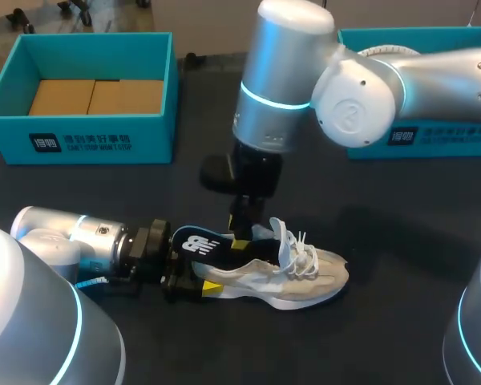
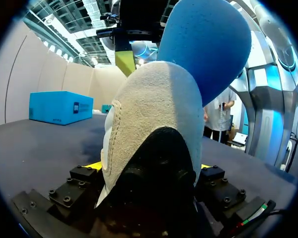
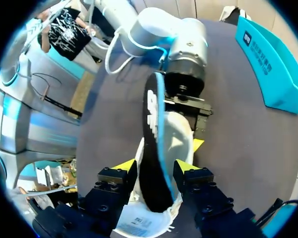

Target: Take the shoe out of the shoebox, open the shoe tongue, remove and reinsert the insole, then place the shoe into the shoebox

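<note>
Head view: counter [image 1: 401, 265] with a shoe [image 1: 305, 277] gripped twice

A teal shoebox [image 1: 104, 140] sits at the back left of the dark counter. Well apart from it, the grey shoe stands on its sole. My left tool [image 1: 199, 273] clamps the heel. My right tool [image 1: 242, 234], from above, pinches the black insole [image 1: 200, 245] jutting out.

shoe [image 1: 305, 277] on table [image 1: 401, 241], front-centre | insole [image 1: 200, 242] standing in shoe | shoebox [image 1: 96, 144] behind-left | second box [image 1: 457, 140] behind-right

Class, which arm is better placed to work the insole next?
Right: the right gripper pinches the insole from above; the left gripper clamps the heel of the shoe, steadying it.
</note>
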You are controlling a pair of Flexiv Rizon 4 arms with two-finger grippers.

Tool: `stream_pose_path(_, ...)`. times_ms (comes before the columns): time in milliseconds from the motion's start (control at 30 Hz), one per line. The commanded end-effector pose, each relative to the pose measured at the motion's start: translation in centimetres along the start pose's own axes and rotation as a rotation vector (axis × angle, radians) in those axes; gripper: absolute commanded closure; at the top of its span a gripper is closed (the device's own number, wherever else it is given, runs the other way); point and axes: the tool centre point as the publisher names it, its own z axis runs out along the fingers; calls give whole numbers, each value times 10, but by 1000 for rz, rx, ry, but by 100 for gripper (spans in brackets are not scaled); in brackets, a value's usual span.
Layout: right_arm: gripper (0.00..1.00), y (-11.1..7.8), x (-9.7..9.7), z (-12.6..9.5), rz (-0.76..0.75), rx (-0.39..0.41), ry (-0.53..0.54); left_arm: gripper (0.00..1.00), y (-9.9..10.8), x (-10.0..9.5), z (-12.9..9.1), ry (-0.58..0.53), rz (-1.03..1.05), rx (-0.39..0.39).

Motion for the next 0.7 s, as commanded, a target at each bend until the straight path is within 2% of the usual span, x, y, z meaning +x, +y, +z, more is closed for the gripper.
stream_pose_path(33,51,-2,-1,3,7,-5,25,100,4,-1,-1,-4,0,0)
stream_pose_path(300,53,-2,-2,4,54,-74,39,100,4,-1,-1,-4,0,0)
stream_pose_path(700,69,1,0,14,65,-134,54,100,4,-1,-1,-4,0,0)
